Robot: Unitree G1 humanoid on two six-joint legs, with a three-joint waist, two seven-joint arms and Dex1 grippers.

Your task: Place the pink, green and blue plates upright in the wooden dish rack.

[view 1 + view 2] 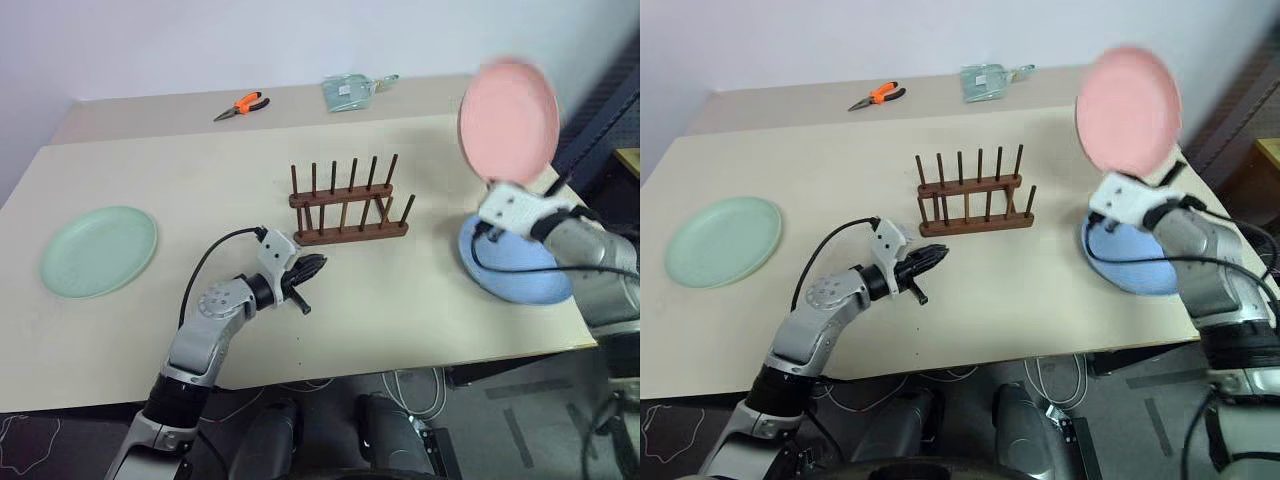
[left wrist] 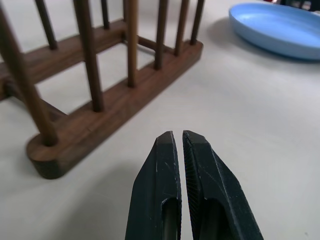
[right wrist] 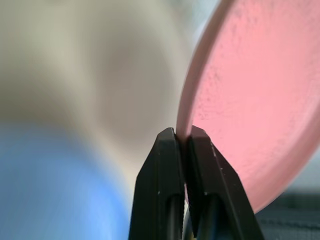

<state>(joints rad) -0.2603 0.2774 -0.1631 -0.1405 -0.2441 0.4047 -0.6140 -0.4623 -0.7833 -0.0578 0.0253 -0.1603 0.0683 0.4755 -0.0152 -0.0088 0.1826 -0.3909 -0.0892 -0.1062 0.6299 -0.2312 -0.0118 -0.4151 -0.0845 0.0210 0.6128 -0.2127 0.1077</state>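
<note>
Beige table (image 1: pixel 420 320); right gripper (image 3: pixel 182 137) pinches the pink plate (image 1: pixel 508 120) rim, raised upright for slotting; wooden dish rack (image 1: pixel 348 210) just beyond clenched, empty left gripper (image 2: pixel 178 140).

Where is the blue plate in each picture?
Left eye view: blue plate at the table's right edge, under the right hand holding the pink plate.
Right eye view: same place, right of the wooden dish rack.
Left wrist view: far corner, past the rack's end.
Right wrist view: a blue blur beside the hand's fingers, probably the plate.
Shared landmark: the wooden dish rack, in both eye views and the left wrist view.
</note>
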